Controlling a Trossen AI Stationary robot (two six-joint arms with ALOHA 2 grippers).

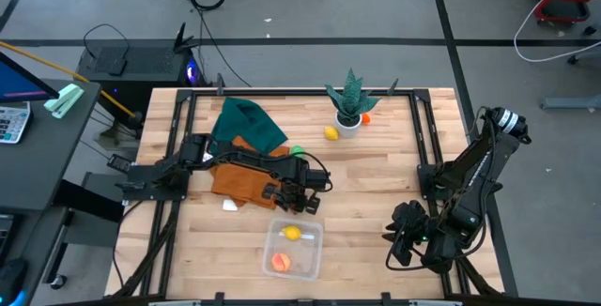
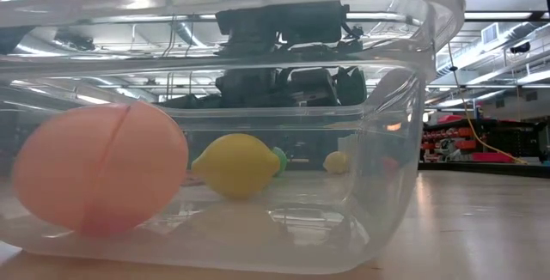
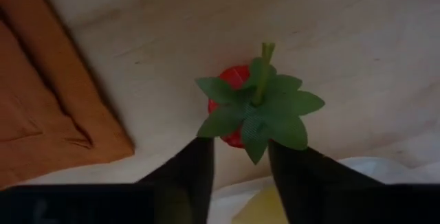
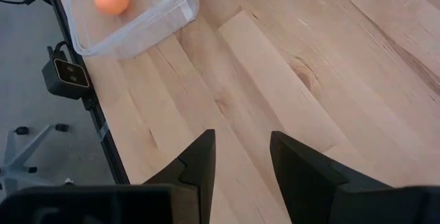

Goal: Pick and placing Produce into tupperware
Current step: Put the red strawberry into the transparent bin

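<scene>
The left gripper [image 1: 302, 196] sits at centre frame in the high view, just above the tupperware [image 1: 317, 250]. In the left wrist view its fingers [image 3: 196, 172] stand narrowly apart around the base of a strawberry [image 3: 232, 107] with green leaves; whether they clamp it cannot be told. An orange cloth [image 1: 239, 179] and a green cloth [image 1: 249, 123] lie left of this gripper.

The tupperware occupies the lower centre of the high view. It holds a lemon [image 1: 292, 233] and a peach [image 1: 281, 262].

A second lemon [image 1: 331, 133] lies at upper centre, just beside a potted plant [image 1: 350, 104].

The right gripper [image 1: 406, 236] waits at lower right, fingers [image 4: 199, 162] partly apart and holding nothing.
</scene>
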